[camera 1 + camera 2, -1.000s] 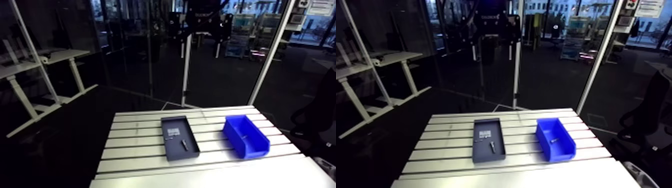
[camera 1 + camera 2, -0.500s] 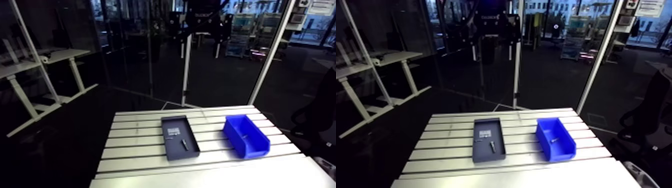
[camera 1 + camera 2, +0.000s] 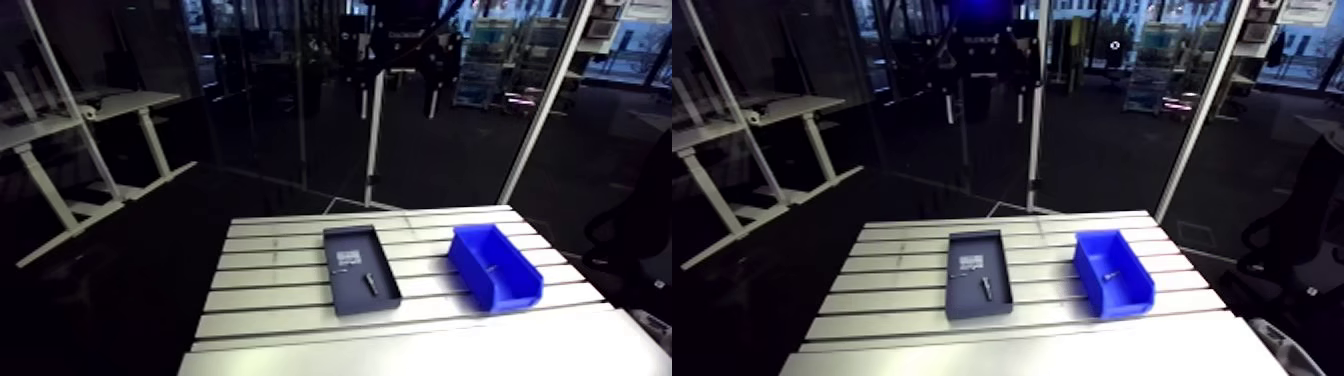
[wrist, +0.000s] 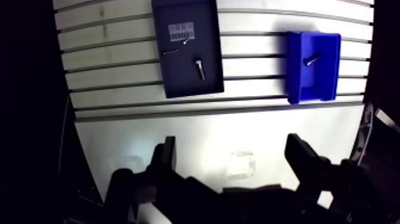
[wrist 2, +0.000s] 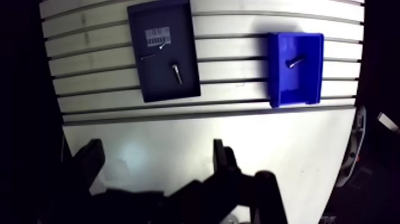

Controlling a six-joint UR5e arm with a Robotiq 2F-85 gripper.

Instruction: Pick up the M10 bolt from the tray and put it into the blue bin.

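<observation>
In the arm view, we are seeing the M10 bolt point(image 3: 370, 284) lying flat in the dark tray point(image 3: 383, 303) on the desk point(image 3: 270, 300). Its long axis is running almost along the tray's long sides. A pale label point(image 3: 348, 258) is sitting farther back in the same tray. The blue bin point(image 3: 523, 296) is standing apart from the tray, and 1 other bolt point(image 3: 1110, 274) is lying inside it.

In the wrist view, the 2 fingers point(image 4: 168, 156) are standing wide apart over bare desk, with tray and bin well ahead of them. The M10 bolt is lying slightly slanted, between the label and the fingers; its head is the end nearer the label. The other bolt is lying slanted across the bin's width.
</observation>
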